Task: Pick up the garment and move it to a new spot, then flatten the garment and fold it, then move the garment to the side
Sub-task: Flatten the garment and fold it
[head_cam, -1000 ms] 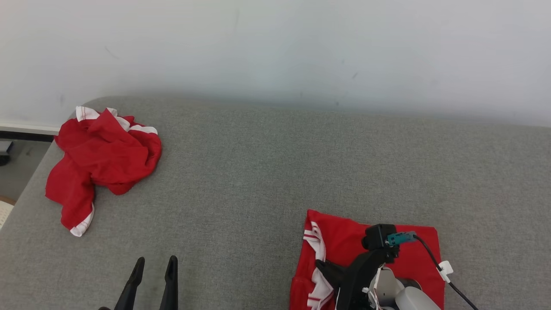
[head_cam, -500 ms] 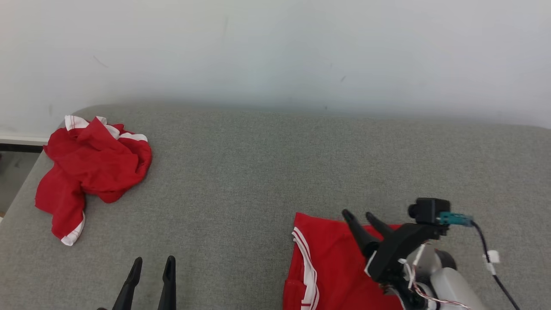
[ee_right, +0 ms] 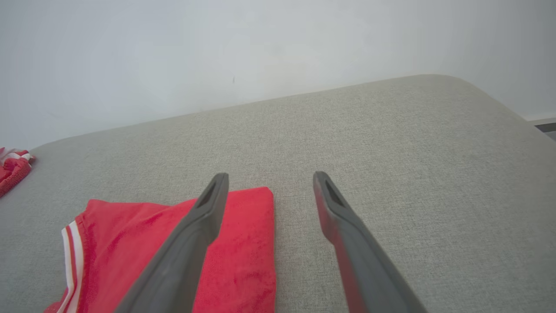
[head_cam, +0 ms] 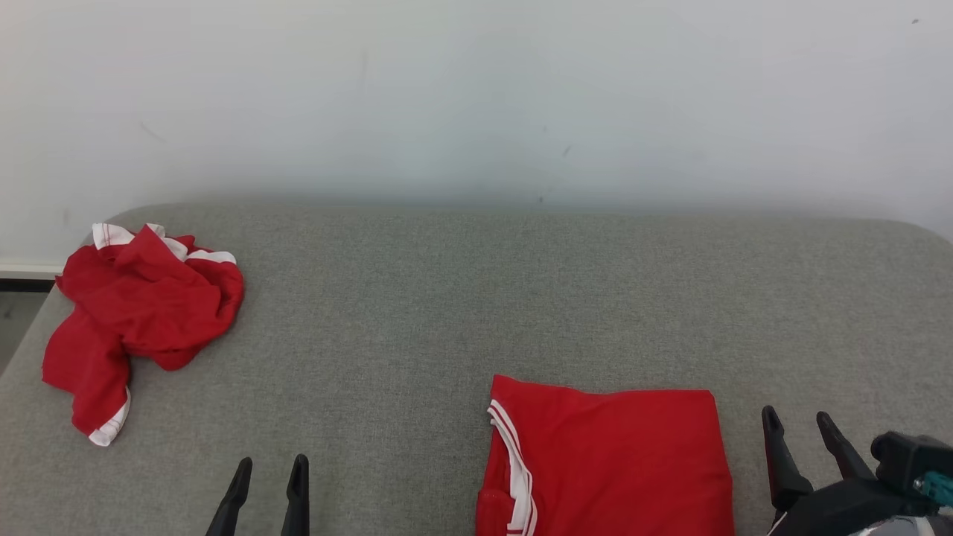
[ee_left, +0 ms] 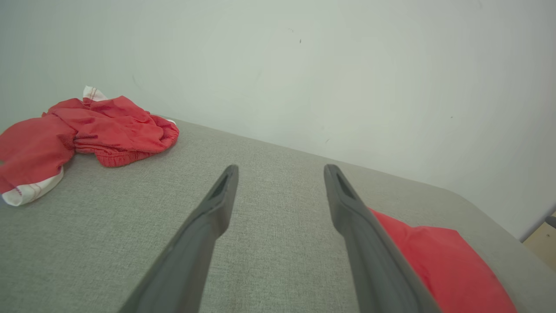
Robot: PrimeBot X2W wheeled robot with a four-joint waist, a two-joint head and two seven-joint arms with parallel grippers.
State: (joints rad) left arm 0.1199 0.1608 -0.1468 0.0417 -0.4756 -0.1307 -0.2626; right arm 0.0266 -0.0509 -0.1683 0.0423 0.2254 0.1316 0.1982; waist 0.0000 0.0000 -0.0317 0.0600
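While the left claw (head_cam: 272, 461) and right claw (head_cam: 795, 414) both stand spread and empty, the folded garment (head_cam: 618, 461) lies flat by the desk's (head_cam: 447, 298) near edge, just beside the right claw. A crumpled red heap (head_cam: 141, 298) sits at the far-left corner, with bare grey between them.

Grey padded surface (head_cam: 447, 313): folded garment (head_cam: 610, 461), crumpled garment (head_cam: 141, 305)
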